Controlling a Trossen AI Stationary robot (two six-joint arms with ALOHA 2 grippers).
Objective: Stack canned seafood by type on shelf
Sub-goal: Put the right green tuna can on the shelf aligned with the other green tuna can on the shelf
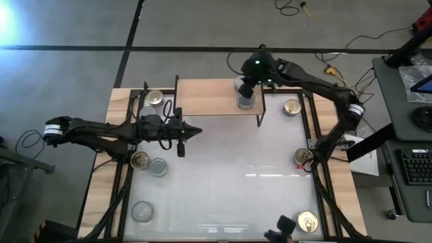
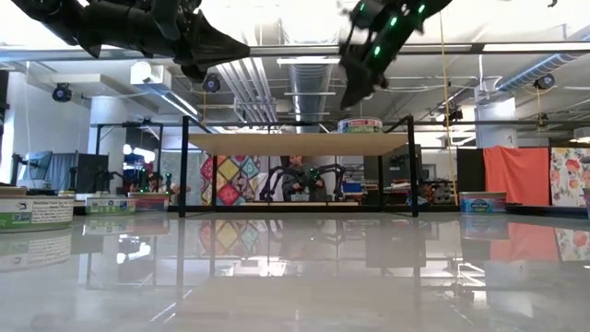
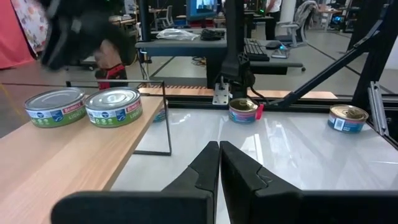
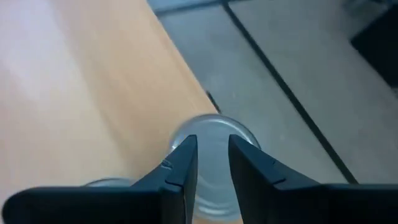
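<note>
High view, glossy white tabletop [image 1: 229, 169], grey concrete floor [image 1: 202, 27]

No wording can be read for certain anywhere. In the left wrist view two tins on the shelf [image 3: 68, 158] carry printed bands: the silver-lidded tin [image 3: 114, 106] has a green label with a red strip and white lettering too small to make out, and its neighbour tin [image 3: 55, 107] has a green label with a small dark round emblem, also illegible. The two tins on the tabletop, one [image 3: 243, 111] and another [image 3: 348, 117], show blue-and-pink labels without legible letters. In the low view the tin on the rack [image 2: 360, 124] has a band of unreadable print.
</note>
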